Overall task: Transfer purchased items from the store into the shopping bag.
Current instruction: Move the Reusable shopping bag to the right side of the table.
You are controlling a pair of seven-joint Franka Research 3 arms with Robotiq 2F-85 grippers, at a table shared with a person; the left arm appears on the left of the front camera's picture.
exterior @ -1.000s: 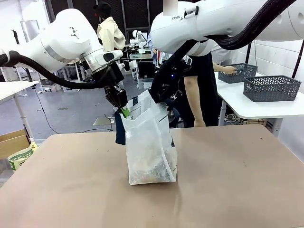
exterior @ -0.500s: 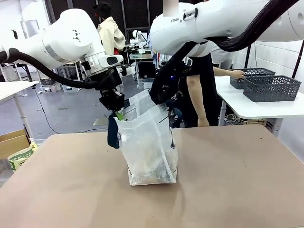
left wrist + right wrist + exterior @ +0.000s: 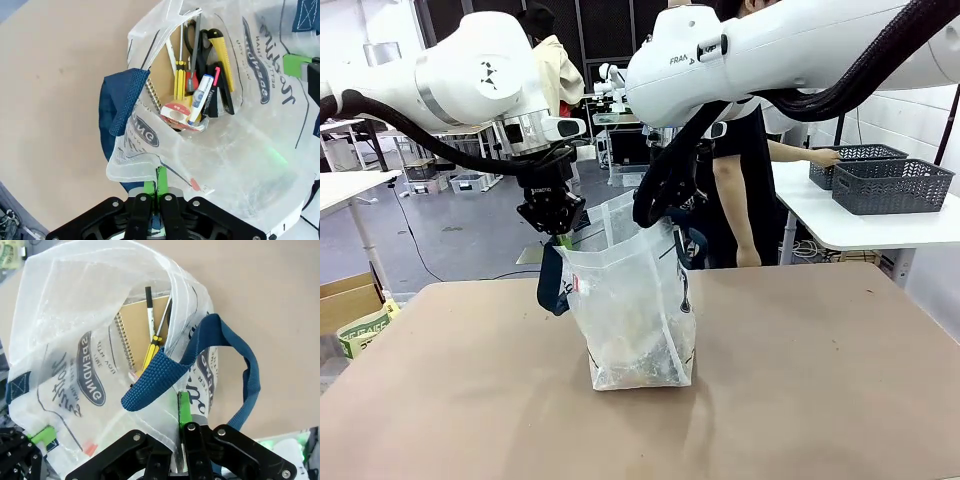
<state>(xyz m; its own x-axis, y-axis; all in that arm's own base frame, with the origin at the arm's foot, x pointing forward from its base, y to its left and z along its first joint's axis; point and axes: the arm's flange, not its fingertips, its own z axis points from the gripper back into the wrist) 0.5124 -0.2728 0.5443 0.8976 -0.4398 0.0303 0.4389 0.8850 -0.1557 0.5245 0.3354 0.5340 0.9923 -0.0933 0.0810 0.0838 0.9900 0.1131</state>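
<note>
The shopping bag (image 3: 635, 310), clear plastic with navy straps, stands upright mid-table. My left gripper (image 3: 560, 232) is shut on its left rim, and the green pads pinch the plastic in the left wrist view (image 3: 155, 182). My right gripper (image 3: 667, 215) is shut on the opposite rim (image 3: 184, 412), beside a navy strap (image 3: 165, 375). Purchased items lie inside the bag: a brown spiral notebook (image 3: 145, 332), screwdrivers (image 3: 179, 75), a tape roll (image 3: 174, 112), a marker (image 3: 200, 95), a yellow cutter (image 3: 222, 55) and scissors. The store, a dark grey lattice basket (image 3: 890, 185), stands on the side table.
A person (image 3: 740, 190) stands behind the bag, one hand on a second grey basket (image 3: 855, 158) on the white side table (image 3: 860, 225). A cardboard box and a green packet (image 3: 360, 330) sit off the table's left edge. Bare brown tabletop (image 3: 820, 380) surrounds the bag.
Both grippers still hold the bag's rim, the left one having moved slightly leftward. The person slid the far basket to the right.
</note>
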